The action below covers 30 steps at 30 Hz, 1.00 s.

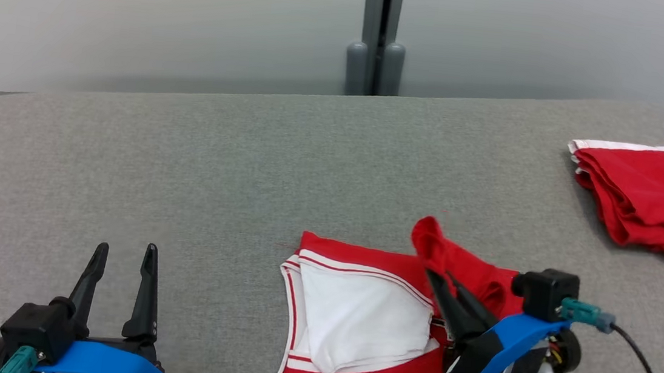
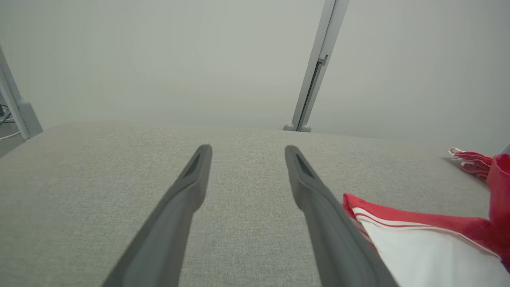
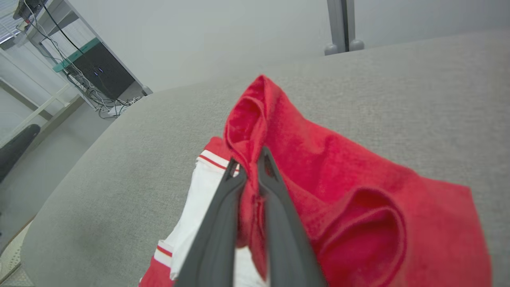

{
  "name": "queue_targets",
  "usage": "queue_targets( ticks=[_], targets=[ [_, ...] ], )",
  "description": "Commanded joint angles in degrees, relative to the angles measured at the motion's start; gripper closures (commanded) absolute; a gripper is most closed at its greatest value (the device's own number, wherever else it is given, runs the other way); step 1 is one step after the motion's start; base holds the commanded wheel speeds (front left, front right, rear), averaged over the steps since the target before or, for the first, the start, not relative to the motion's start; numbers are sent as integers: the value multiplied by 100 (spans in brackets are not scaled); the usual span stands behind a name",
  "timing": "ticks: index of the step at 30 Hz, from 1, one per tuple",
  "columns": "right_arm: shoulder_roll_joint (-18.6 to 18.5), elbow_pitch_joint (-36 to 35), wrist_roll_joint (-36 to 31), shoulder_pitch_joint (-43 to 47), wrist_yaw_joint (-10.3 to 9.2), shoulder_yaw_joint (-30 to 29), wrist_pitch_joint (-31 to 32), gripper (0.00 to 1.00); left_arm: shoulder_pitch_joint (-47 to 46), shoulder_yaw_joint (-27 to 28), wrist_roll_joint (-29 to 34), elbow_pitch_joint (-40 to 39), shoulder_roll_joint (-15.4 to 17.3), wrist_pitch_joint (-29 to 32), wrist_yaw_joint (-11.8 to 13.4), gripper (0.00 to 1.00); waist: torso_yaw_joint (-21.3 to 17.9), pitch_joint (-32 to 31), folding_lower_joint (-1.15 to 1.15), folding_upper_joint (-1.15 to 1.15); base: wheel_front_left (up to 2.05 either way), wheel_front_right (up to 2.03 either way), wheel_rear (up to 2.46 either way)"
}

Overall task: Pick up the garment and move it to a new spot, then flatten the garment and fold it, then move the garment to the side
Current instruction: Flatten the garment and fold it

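The garment [image 1: 356,317] is red with a white panel and red-and-white trim, and lies on the grey fabric table [image 1: 187,166] at the lower middle. My right gripper [image 1: 436,276] is shut on a red fold at the garment's right side and holds it raised above the table. The right wrist view shows the red cloth [image 3: 338,167] pinched between the two dark fingers of the right gripper [image 3: 247,159]. My left gripper [image 1: 126,247] stands open at the lower left, apart from the garment, with nothing between its fingers. In the left wrist view the garment's edge [image 2: 418,239] lies just right of the left gripper [image 2: 248,149].
A second red cloth [image 1: 648,192], folded, lies at the table's far right edge. A grey post [image 1: 378,32] stands behind the table's far edge. A desk with cables [image 3: 91,67] is off past the table's rounded corner.
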Motion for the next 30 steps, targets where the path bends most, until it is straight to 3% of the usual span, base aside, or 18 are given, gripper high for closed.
queue_targets(
  ticks=[1,8,16,19,20,30],
  targets=[
    [15,-18,110,91,1,110,-40,100,-30,-4,15,24,-17,-16,5,0,114,13,0,0,0,0,0],
    [23,403,788,-80,1,1018,-487,100,60,-51,-21,41,-20,-7,-7,0,520,-114,0,0,0,0,0],
    [19,1442,1182,-676,1,1634,-989,100,63,-103,-33,8,-31,16,-12,0,774,-125,0,0,0,0,0],
    [23,1876,1215,-909,1,1716,-1229,51,54,-108,-45,12,-43,7,-8,0,813,-96,0,0,0,0,0],
    [27,1975,1258,-969,1,1776,-1298,0,50,-108,-48,18,-46,1,-4,0,816,-84,0,0,0,0,0],
    [21,2165,1460,-1499,1,2138,-1986,0,-47,-159,-33,82,-88,-31,-34,0,716,-3,0,0,0,0,0]
  ],
)
